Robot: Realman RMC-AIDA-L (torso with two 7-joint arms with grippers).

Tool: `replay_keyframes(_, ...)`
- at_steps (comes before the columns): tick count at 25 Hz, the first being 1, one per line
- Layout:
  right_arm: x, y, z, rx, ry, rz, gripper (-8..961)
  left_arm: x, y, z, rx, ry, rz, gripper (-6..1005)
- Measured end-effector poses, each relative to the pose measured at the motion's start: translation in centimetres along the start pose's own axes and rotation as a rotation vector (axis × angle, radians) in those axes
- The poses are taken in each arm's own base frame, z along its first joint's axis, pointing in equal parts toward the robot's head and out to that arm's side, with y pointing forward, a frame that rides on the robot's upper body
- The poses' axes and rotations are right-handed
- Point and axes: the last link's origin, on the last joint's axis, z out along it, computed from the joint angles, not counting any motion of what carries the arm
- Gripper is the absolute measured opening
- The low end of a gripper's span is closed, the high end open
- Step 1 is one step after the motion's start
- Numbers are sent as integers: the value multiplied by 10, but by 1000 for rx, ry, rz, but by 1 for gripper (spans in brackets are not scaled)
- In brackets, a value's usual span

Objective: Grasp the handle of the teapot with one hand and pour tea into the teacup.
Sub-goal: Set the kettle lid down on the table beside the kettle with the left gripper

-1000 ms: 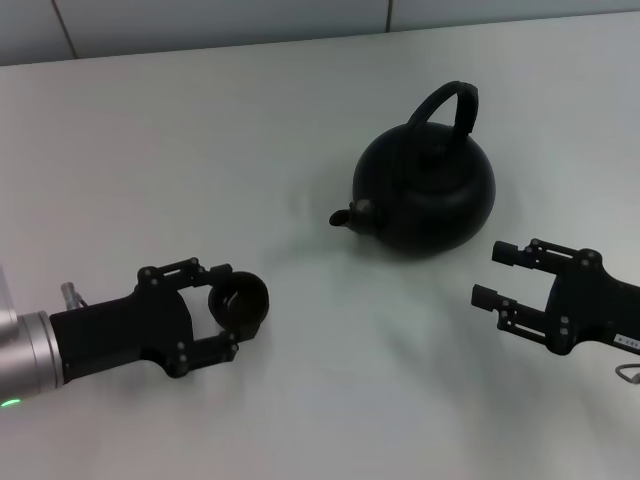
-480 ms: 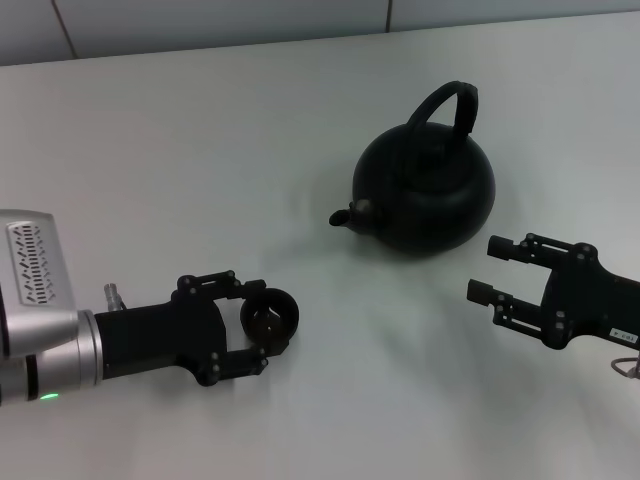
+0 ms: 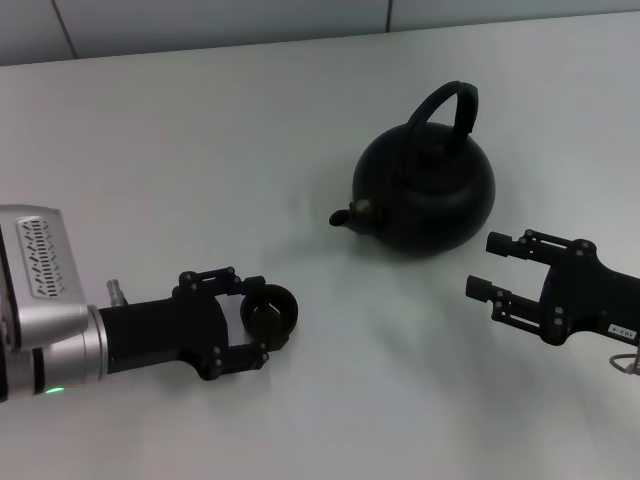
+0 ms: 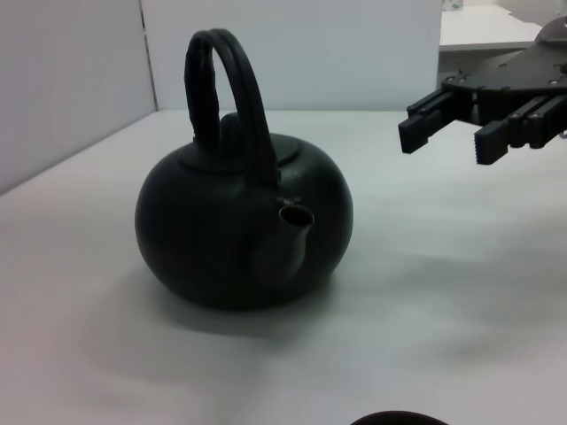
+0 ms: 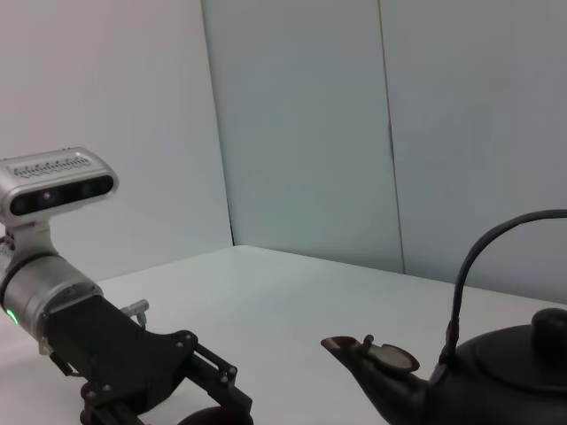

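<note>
A matte-black teapot (image 3: 424, 197) sits on a plain white desk (image 3: 200, 150), and everything else is placed from it. Its brass-tipped spout (image 3: 352, 214) points toward the robot's left and slightly forward, and its handle (image 3: 446, 105) arches high over the lid, the loop running roughly in line with the spout.

The right gripper (image 3: 505, 270) hovers just beside the teapot on the robot's near right, its fingers spread wide with nothing between them, tips aimed back toward the pot's body. It is the nearer arm to the handle, which lies up and beyond it, so the coming grasp likely calls for a rise and a reach over the pot's shoulder.

The left gripper (image 3: 252, 313) is well apart from the teapot, out past the spout on the near left. Its fingers pinch the teacup (image 3: 268, 314), a tiny black bowl held low over the desk (whether it touches the surface cannot be told). The cup's mouth faces up, roughly in the direction the spout points.

The desk is smooth and pale. Behind the teapot runs a light grey panelled wall (image 3: 220, 20).
</note>
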Motion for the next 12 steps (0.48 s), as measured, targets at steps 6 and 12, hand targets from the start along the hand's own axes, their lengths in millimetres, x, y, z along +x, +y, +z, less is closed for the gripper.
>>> replay_keyframes(6, 0, 0, 0, 0, 0, 1, 610, -1, -2, 5, 5, -16, -13, 762)
replay_keyframes(12, 0, 0, 0, 0, 0, 2, 610, 0, -3, 4, 8, -12, -10, 794)
